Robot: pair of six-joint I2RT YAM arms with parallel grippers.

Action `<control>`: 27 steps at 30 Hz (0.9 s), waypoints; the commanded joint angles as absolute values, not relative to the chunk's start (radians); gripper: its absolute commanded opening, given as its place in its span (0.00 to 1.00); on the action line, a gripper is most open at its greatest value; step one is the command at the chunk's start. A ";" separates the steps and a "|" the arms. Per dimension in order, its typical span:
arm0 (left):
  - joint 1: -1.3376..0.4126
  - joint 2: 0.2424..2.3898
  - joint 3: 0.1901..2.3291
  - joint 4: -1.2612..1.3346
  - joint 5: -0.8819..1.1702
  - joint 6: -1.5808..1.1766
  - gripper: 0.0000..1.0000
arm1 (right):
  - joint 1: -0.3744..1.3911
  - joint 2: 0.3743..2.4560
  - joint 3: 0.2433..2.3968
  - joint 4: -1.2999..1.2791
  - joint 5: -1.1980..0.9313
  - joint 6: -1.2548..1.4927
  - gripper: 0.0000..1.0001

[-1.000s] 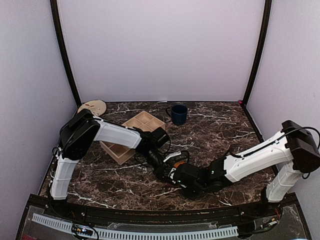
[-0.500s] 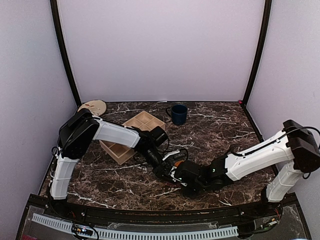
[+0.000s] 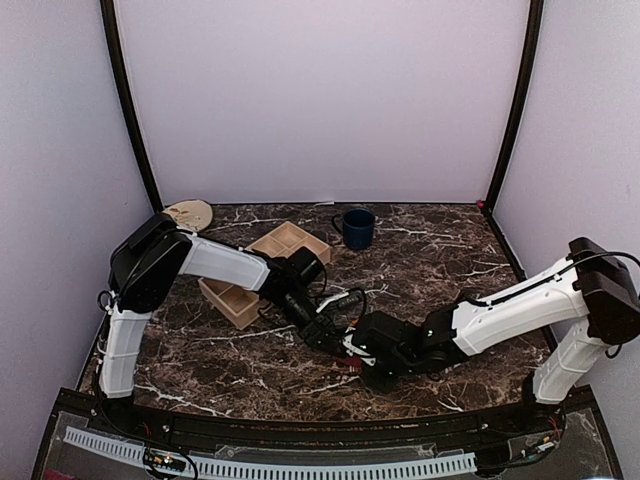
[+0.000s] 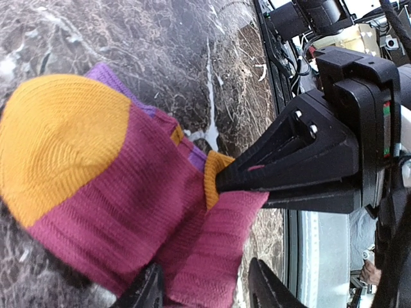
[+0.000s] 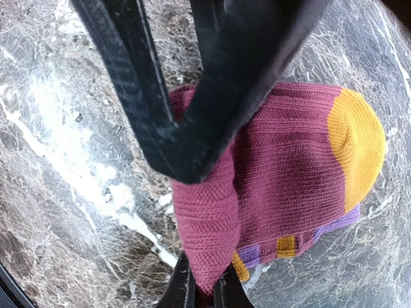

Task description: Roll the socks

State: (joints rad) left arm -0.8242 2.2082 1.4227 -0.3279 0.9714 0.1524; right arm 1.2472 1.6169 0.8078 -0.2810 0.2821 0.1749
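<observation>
Jaws of the left gripper [image 4: 204,289] are open while the right gripper's clench one sock [image 4: 96,179]. At the table's [image 3: 440,260] near middle, the left has shifted slightly over the last second while the right holds it still. Its cuff [image 5: 205,224] is doubled over, so rolling looks underway but unfinished.

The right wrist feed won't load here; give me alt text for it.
The right gripper pinches a folded edge of a maroon sock with an orange toe, lying on the marble table. The left gripper crosses the top of the frame.
</observation>
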 commanded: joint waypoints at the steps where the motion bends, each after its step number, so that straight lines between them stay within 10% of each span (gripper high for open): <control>1: -0.790 2.192 1.360 -0.356 0.830 0.128 0.49 | 1.230 1.602 0.785 -0.322 0.229 0.188 0.03; 27: -0.771 1.864 1.005 0.052 0.656 0.052 0.49 | 1.040 1.607 0.808 -0.320 -0.156 0.170 0.03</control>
